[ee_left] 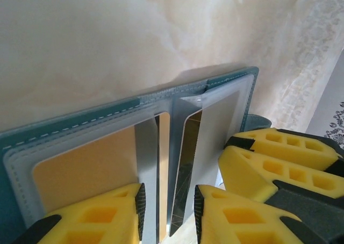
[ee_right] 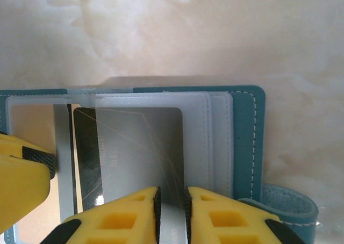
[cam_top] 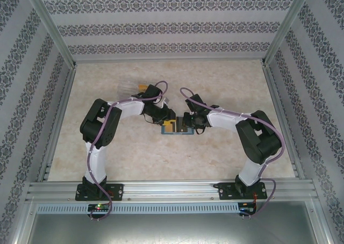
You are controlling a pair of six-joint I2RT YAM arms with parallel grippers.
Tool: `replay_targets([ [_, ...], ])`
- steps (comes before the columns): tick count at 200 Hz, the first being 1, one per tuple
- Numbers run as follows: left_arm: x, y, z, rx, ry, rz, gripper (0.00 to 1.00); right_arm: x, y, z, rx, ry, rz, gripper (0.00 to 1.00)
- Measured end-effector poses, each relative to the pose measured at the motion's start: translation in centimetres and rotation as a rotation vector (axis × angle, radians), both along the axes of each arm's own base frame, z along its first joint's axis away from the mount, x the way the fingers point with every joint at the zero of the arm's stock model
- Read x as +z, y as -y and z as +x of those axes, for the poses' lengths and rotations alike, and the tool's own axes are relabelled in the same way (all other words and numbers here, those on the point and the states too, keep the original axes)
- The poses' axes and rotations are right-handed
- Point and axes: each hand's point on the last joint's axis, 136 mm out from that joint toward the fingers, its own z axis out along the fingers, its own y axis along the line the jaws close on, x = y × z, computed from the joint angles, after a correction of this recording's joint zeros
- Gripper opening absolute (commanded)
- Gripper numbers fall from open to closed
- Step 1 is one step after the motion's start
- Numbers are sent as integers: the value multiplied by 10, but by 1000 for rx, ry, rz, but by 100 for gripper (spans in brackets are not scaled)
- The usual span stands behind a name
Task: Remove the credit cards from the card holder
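Top view: the card holder (cam_top: 177, 128) lies open at the middle of the desk (cam_top: 134, 158), with the left pincer (cam_top: 166, 119) and right pincer (cam_top: 188, 123) meeting over it.

Left wrist: the left jaws stand partly apart astride the clear sleeves (ee_left: 161, 101), beside an orange-gold card (ee_left: 80, 171). I cannot tell whether they pinch anything.

Right wrist: the right jaws stand partly apart astride the near edge of a grey card (ee_right: 134, 147) among the holder's sleeves.

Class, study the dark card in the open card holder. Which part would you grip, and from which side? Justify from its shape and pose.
Grip the dark card's near edge, coming from the right gripper's side. Its far end sits deep in the clear sleeve, toward the card holder's teal border, so probably only the near edge and the bare long edge by the fold offer a hold.
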Motion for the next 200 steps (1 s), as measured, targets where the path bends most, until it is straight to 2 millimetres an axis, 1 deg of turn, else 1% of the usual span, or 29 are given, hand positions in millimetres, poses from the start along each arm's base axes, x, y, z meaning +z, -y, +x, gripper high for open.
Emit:
replay_targets([
  [66, 1, 1, 0, -5, -4, -3, 31, -1, 0, 3, -7, -9, 20, 20],
  [104, 1, 1, -1, -7, -5, -9, 26, -2, 0, 3, -7, -12, 23, 20],
  [136, 4, 4, 2, -7, 8, -25, 27, -2, 0, 4, -11, -13, 24, 19],
  [168, 7, 5, 5, -7, 17, -25, 31, -2, 0, 4, -13, -16, 30, 19],
  [200, 8, 9, 6, -13, 22, -32, 31, -2, 0, 4, -12, -17, 30, 19],
])
